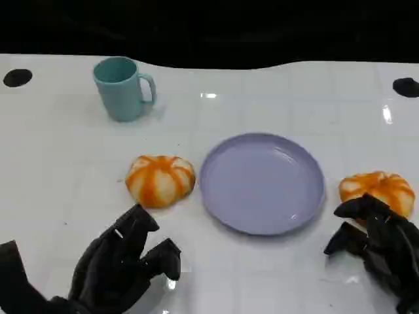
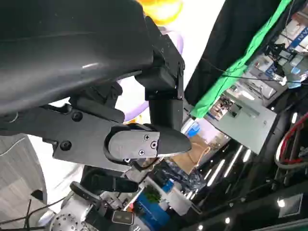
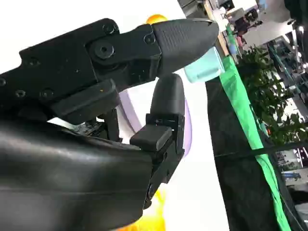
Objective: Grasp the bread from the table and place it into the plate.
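I see two round buns of bread, orange-glazed with pale segments, resting on the white table [image 1: 275, 91]. One bread [image 1: 160, 180] lies just left of the lavender plate [image 1: 262, 183]; the other bread [image 1: 378, 191] lies near the table's right edge, beside the plate. The plate lies flat, centred, nothing in it.

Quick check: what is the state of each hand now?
Left hand: nearly closed, holding nothing.
Right hand: open, beside the right bread, not gripping it.
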